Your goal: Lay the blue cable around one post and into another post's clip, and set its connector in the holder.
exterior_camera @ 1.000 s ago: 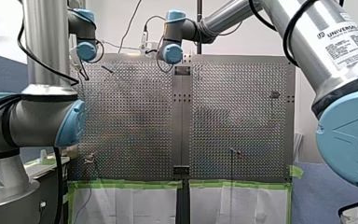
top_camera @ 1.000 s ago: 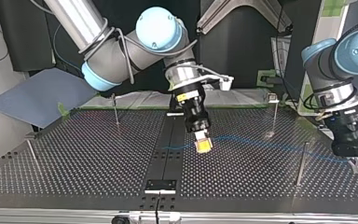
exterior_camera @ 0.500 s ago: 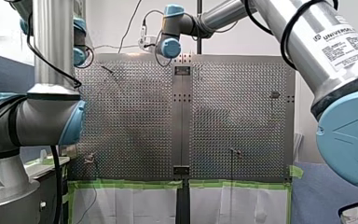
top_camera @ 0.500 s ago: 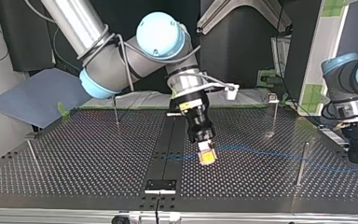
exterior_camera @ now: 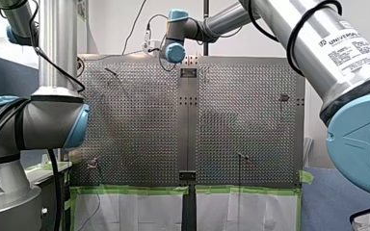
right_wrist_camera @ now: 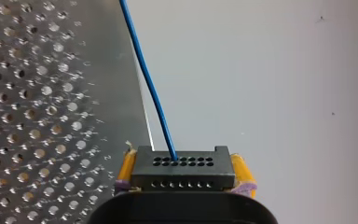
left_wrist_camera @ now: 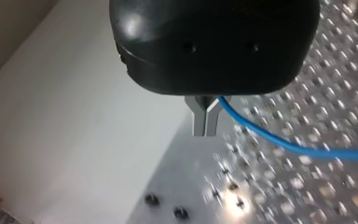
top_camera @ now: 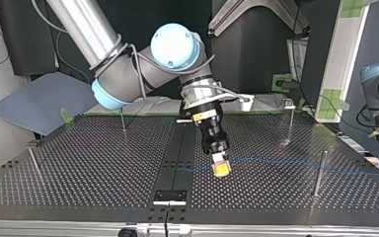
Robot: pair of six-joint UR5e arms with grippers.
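Nearest the top view's camera, a small black block (top_camera: 169, 196) sits at the near end of the black centre strip (top_camera: 178, 148). I judge it to be the holder, though it is too small to be sure. Just beyond it, off the strip's edge toward that view's right, my right gripper (top_camera: 221, 169) hangs tilted above the perforated table (top_camera: 79, 168). The right wrist view shows its yellow pads clamped on the black connector (right_wrist_camera: 182, 173).

The blue cable (top_camera: 276, 161) leaves the connector and runs away from the strip, low over the table, past a plain post (top_camera: 318, 173). I cannot tell whether it touches that post. Well out from the strip on that side, my left gripper (left_wrist_camera: 205, 122) pinches the cable between metal fingers drawn to a narrow point. Further back from the strip stands a clip-topped post (top_camera: 290, 118).

The cable looks stretched between the two grips and not yet routed. To do this step well:

- Let my left arm steer the span around the plain post at modest tension.
- Have my right arm give slack rather than pull, so the wire does not strain at the connector.
- Level the connector squarely over the block before lowering it.
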